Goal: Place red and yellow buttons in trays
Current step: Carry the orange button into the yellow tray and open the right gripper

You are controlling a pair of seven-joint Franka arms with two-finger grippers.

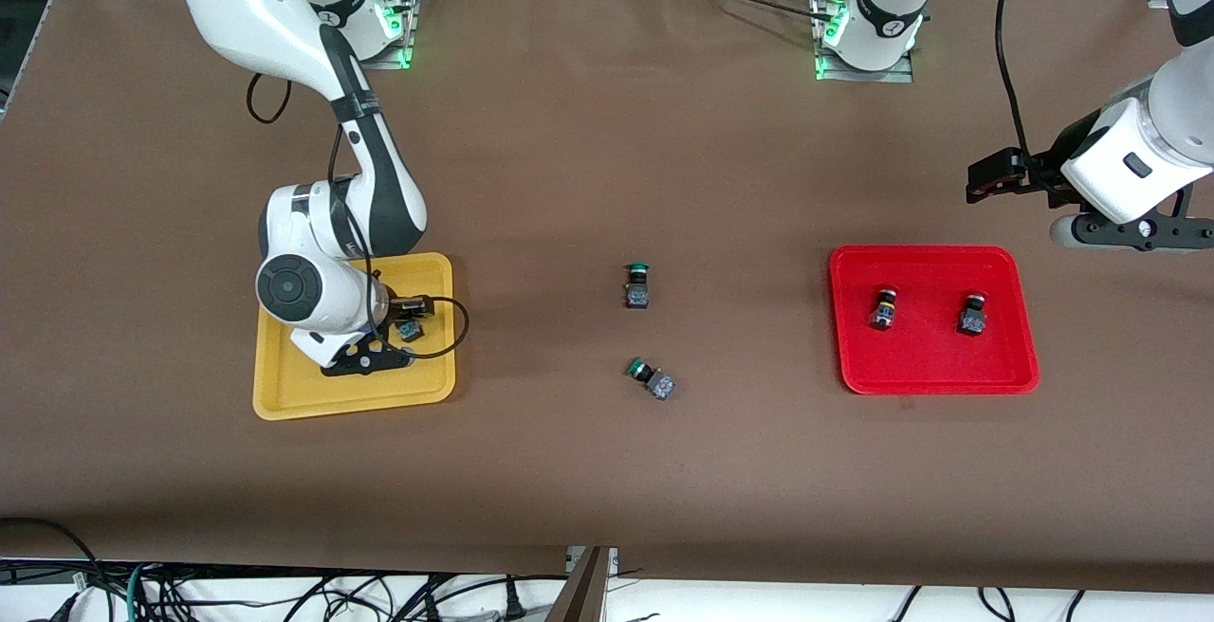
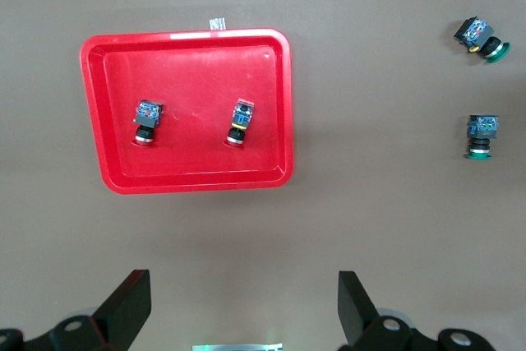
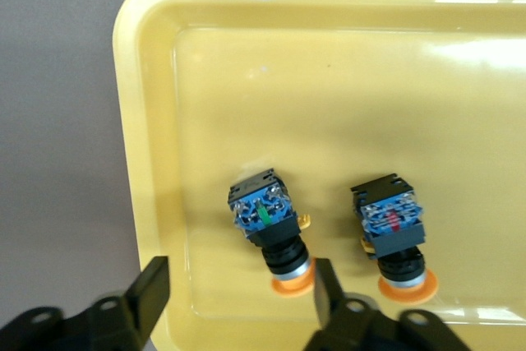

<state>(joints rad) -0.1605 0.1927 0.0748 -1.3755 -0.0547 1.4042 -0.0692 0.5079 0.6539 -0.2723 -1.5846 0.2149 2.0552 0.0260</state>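
The yellow tray [image 1: 351, 399] lies toward the right arm's end of the table. My right gripper [image 1: 379, 345] hangs low over it, open. In the right wrist view the tray [image 3: 148, 121] holds two yellow-capped buttons lying side by side. One button [image 3: 271, 228] has its cap between my right gripper's [image 3: 240, 285] fingers, close to one finger. The other button [image 3: 393, 228] lies outside them. The red tray [image 1: 929, 366] holds two red-capped buttons [image 1: 884, 307] [image 1: 971, 314]. My left gripper [image 1: 1129, 235] waits high beside the red tray [image 2: 189, 80], open and empty [image 2: 242, 310].
Two green-capped switches lie on the brown cloth mid-table between the trays, one [image 1: 637, 285] farther from the front camera, one [image 1: 652, 378] nearer. They also show in the left wrist view [image 2: 482, 136] [image 2: 485, 40]. My right arm covers much of the yellow tray.
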